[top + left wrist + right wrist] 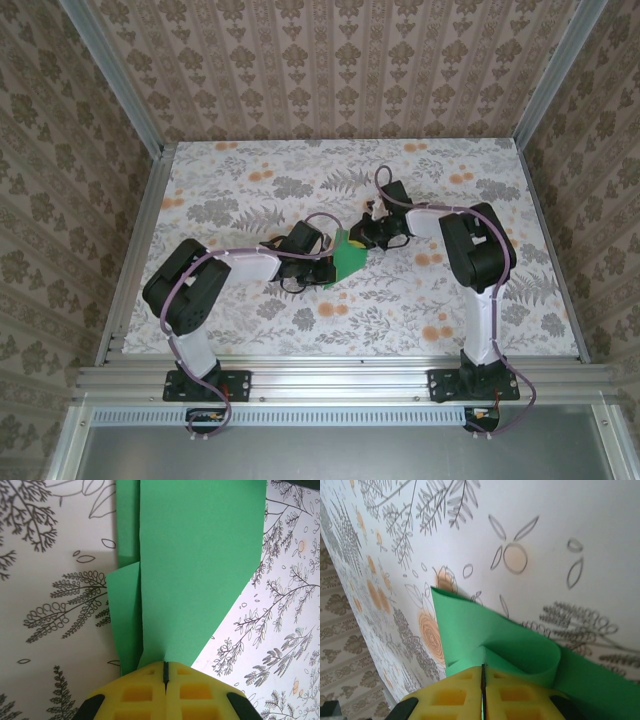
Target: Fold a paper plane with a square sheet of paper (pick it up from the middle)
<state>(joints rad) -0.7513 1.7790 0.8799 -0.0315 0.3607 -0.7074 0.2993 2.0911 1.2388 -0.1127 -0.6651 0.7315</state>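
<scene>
Both grippers are closed or nearly closed on the same green paper sheet (pixel 349 258), which lies between them on the middle of the table (pixel 250 330). The left gripper (pixel 165 667) has its yellow fingers pressed together on one end of the sheet. From there the paper runs away in overlapping layers, with a narrower flap (pixel 124 615) showing along one side. The right gripper (pixel 483 667) is nearly closed on another edge, and just beside its fingers the paper bulges into a rounded loop (pixel 547 660) rather than lying flat. A shadow on the table beside the sheet suggests that parts of it are raised, though that is hard to confirm.

The main risk is probably tension. With thin paper held at two points, any move that draws the arms apart could tear it or pull it out of one pinch. Moving them closer could flatten the loop into a stray crease, spoiling the plane's lines. The layers in the left grip look loosely stacked, so releasing or twisting there may let them slide and undo the alignment.
</scene>
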